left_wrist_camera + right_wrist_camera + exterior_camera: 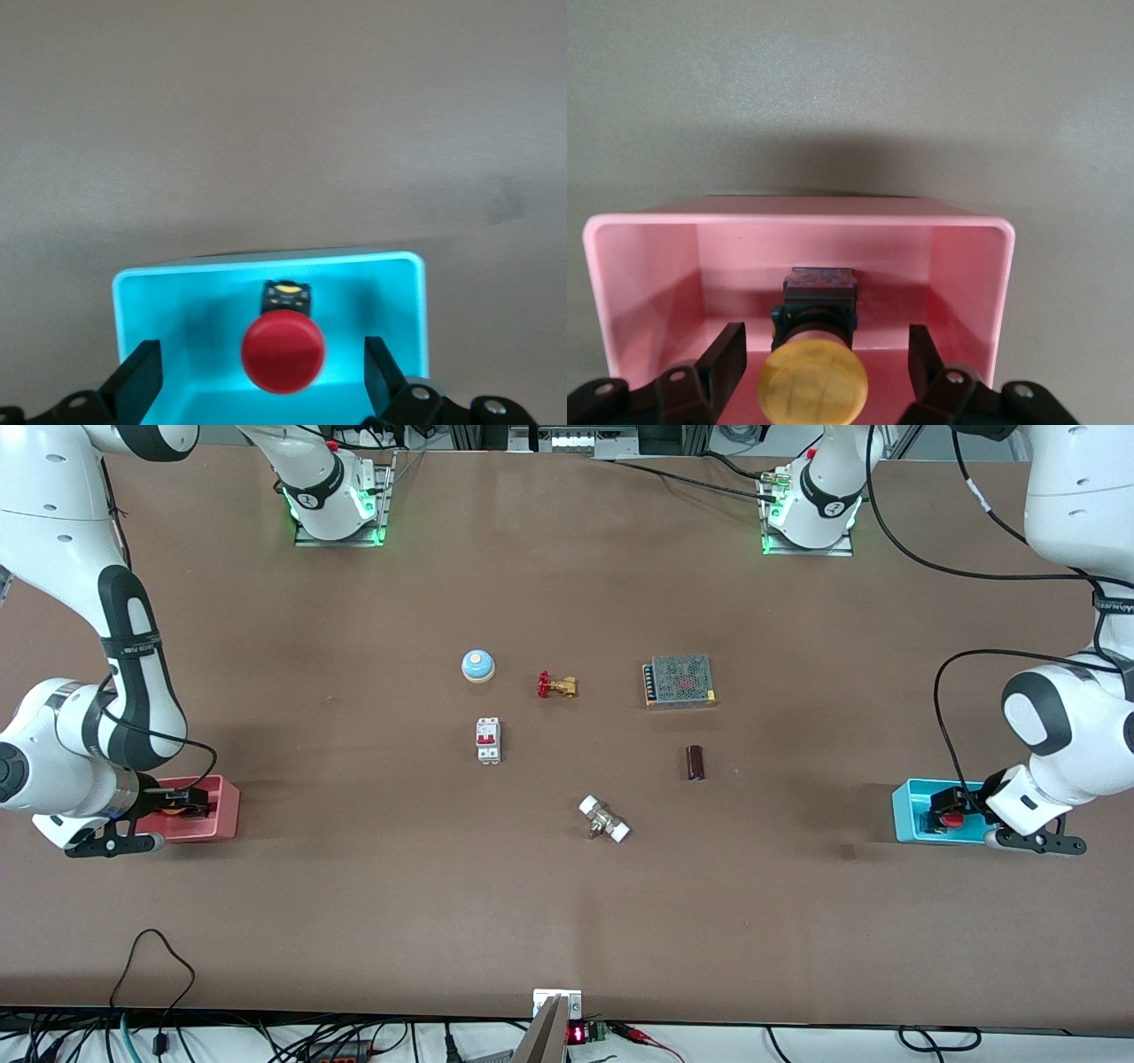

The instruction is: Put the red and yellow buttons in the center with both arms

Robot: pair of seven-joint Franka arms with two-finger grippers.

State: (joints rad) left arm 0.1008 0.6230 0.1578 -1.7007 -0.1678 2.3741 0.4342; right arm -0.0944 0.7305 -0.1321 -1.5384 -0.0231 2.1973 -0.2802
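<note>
From the front view I see a brown matte surface (354, 921) with cables along its near edge. The middle holds a blue-and-white bell (477, 665), a brass valve (557, 685), a white breaker (488, 740), a mesh-topped metal box (680, 680), a dark cylinder (695, 763) and a white-ended fitting (604, 819). Wide bare stretches lie between that cluster and both ends. A pink bin (217, 815) sits at the right arm's end, a cyan bin (908, 815) at the left arm's end. The right gripper (182, 806) is down in the pink bin, the left gripper (948, 815) down in the cyan one; from here I cannot judge either gripper's fingers.

The left wrist view fills that in: the red button (283, 352) stands inside the cyan bin (266, 270), and the left gripper (261, 376) is spread wide, its fingers (142, 376) clear of the cap on both sides.

The right wrist view shows the yellow button (813, 385) on its black body in the pink bin (797, 217). The right gripper (824, 367) straddles it with fingers (726, 359) apart; a gap seems to remain on each side, and the near edge of the view cuts off only the rear of the fingers.
</note>
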